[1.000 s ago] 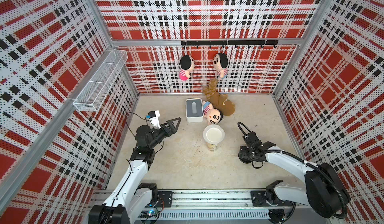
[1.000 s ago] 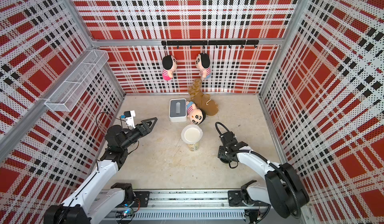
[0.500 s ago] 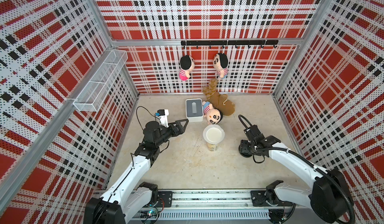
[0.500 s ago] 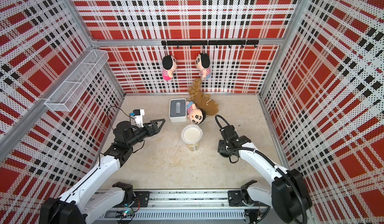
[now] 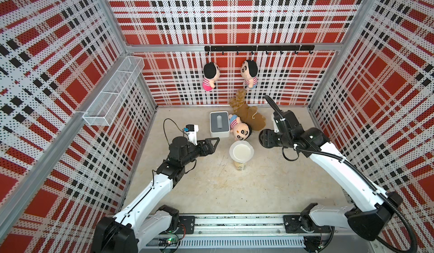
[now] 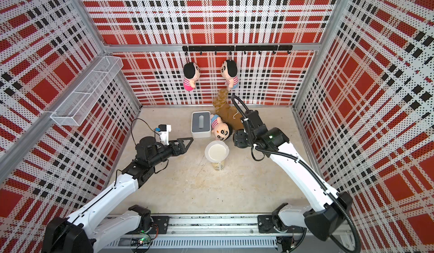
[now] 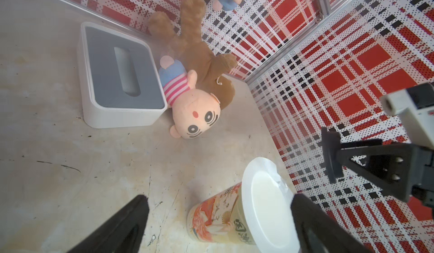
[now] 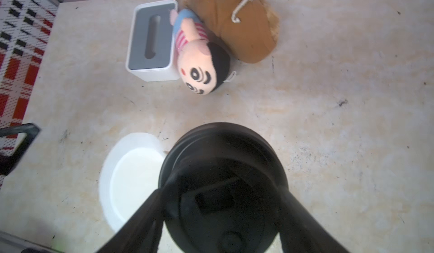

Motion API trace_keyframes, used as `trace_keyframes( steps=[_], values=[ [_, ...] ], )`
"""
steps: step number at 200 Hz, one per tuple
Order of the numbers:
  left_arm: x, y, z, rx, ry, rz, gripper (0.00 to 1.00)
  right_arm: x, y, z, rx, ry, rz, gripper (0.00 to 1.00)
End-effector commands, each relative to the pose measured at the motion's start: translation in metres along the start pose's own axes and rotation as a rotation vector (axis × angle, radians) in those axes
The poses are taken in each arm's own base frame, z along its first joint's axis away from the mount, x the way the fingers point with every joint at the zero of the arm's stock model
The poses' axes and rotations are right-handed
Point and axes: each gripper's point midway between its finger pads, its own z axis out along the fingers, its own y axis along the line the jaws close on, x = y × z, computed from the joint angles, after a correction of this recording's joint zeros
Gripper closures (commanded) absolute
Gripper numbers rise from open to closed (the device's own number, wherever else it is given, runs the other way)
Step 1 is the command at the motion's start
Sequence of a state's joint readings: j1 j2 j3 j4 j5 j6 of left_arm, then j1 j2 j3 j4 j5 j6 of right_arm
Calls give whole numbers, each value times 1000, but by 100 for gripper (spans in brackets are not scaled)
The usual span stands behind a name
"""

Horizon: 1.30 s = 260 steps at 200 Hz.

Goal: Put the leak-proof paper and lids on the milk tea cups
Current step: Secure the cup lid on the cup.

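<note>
The milk tea cup stands upright mid-floor, cream with printed sides. The leak-proof paper, a translucent whitish round sheet, lies over its mouth, overhanging the rim. My left gripper hovers just left of the cup, open, fingers wide apart and empty. To the cup's right, slightly behind it, my right gripper is shut on a black round lid held above the floor.
A white box with a grey slotted top stands behind the cup, a plush doll and a brown plush toy beside it. Two dolls hang on the back wall. A wire basket is fixed to the left wall.
My left gripper has moved right, closer to the cup, still open. My right gripper has carried the black lid back and inward, up beside the cup. Cup and paper have not moved.
</note>
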State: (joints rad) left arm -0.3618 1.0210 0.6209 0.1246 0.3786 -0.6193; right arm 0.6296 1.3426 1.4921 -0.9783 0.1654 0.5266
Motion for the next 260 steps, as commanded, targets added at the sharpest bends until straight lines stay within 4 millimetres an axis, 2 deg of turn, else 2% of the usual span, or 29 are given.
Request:
trace_keyframes(
  steps=[1,23,33,49,167,260],
  values=[
    [-9,-13,3,11,-17,46,2,1,29,-3,-9,36,-90,51],
    [-5,-15,8,7,3,53,0,11,75,10,-50,98,-184,51],
    [-4,-15,9,8,9,55,1,17,85,18,-49,128,-211,51],
    [-2,-14,8,4,11,55,1,23,92,29,-57,148,-221,51],
    [4,-7,8,-12,17,51,0,63,90,59,-57,279,-249,50],
    [9,-6,11,-9,33,49,0,74,85,73,-39,307,-254,49]
  ],
)
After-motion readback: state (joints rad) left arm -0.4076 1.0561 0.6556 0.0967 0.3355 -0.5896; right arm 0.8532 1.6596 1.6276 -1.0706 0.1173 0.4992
